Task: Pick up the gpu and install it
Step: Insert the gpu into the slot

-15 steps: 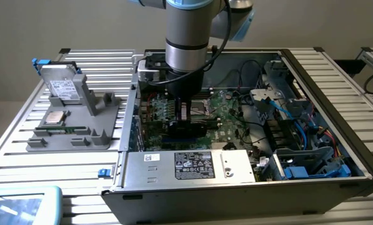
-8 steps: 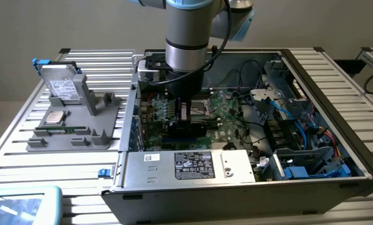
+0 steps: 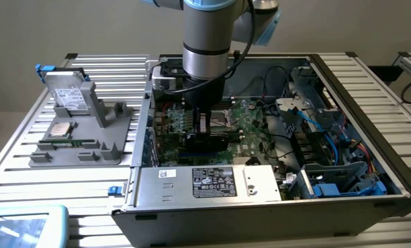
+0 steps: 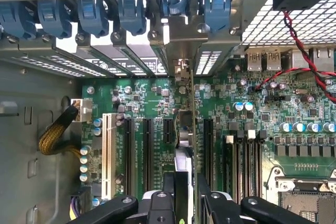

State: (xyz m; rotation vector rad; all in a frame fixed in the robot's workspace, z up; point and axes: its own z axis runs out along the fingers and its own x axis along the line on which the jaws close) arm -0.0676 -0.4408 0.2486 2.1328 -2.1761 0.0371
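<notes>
nearest lies a pale blue-rimmed thing (image 3: pixel 23 219) at the near corner of the bench (image 3: pixel 26 175), on the exterior view's left; what it is i cannot tell. behind it an open case (image 3: pixel 261 212) takes the middle and the exterior view's right side of the bench, with a labelled power unit (image 3: pixel 205 182) along its near wall. arm (image 3: pixel 205 41) reaches down into the case. gripper (image 3: pixel 204 123) (image 4: pixel 185 182) stands narrow and holds the gpu (image 3: pixel 207 140) (image 4: pixel 182 153) between its black fingers (image 4: pixel 168 187). gpu stands on its edge, low over the green board (image 3: pixel 250 121) (image 4: pixel 262 114), among the long slots (image 4: pixel 147 150), closer to the case wall on the exterior view's left. in the wrist view its far end reaches the wall with the blue latches (image 4: pixel 94 17). if it sits fully in a slot, i cannot tell. grey holder (image 3: pixel 75 155) lies near the bench edge on the exterior view's left, well apart from the gripper, and a hard drive (image 3: pixel 69 95) stands in it.
</notes>
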